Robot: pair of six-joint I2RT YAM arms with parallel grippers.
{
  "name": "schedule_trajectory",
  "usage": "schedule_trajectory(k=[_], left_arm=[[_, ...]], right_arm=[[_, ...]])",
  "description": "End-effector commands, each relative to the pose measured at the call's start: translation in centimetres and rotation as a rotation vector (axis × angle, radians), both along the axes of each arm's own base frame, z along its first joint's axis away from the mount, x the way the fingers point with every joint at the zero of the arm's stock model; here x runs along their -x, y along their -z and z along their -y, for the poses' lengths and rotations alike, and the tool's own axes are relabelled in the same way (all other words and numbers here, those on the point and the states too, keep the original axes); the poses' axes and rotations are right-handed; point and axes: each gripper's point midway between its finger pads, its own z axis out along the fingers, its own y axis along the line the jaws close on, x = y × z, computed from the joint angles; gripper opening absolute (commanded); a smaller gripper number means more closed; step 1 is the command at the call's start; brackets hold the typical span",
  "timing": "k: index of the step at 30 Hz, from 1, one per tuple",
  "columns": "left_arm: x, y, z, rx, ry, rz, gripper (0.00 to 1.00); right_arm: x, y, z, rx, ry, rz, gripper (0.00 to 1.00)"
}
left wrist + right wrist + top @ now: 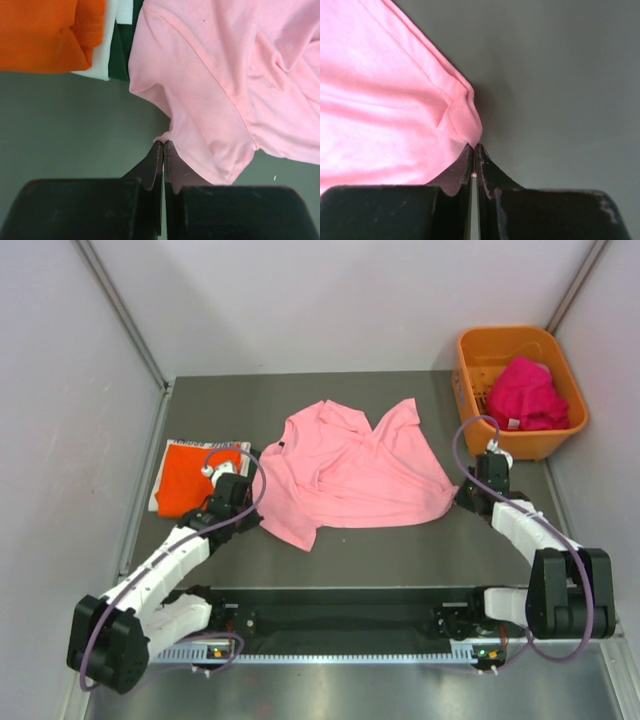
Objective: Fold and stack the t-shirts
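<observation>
Your left gripper (163, 144) has its jaws closed on the edge of the light pink soft cloth t-shirt (210, 90); your right gripper (474, 146) pinches its opposite corner.

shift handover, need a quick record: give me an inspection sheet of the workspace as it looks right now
surface: dark grey table
job's things: pink t-shirt spread rumpled mid-table; folded orange t-shirt tops a stack at the left, with a white shirt and a dark green shirt under it; magenta t-shirt bunched in the basket
clutter: orange basket at the far right corner
grippers: left claw shut on the pink t-shirt's edge; right claw shut on its corner
cables: left cable and right cable, purple, each loop at a wrist
surroundings: pale walls on three sides; nothing else seen
</observation>
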Motion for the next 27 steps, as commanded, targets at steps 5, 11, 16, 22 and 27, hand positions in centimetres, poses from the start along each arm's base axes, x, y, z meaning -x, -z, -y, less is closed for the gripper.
schedule_trajectory(k=[5, 11, 16, 22, 27], left_arm=[[0.6, -6.1, 0.3, 0.075, 0.001, 0.087, 0.00], [1.2, -10.9, -0.4, 0.093, -0.006, 0.190, 0.00], [0.7, -14.4, -0.6, 0.116, -0.021, 0.287, 0.00], [-1.9, -19.2, -0.5, 0.092, -0.029, 0.377, 0.00], [-6.6, -24.1, -0.7, 0.032, -0.084, 0.461, 0.00]], right_arm=[[-0.3, -2.8, -0.6, -0.021, -0.038, 0.070, 0.00], [-0.3, -3.6, -1.9, -0.066, -0.107, 0.087, 0.00], [-0.6, -5.2, -3.1, -0.107, -0.162, 0.121, 0.00], [-2.5, -11.3, -3.3, -0.107, -0.174, 0.238, 0.00], [-6.2, -19.1, -4.2, -0.135, -0.217, 0.354, 0.00]])
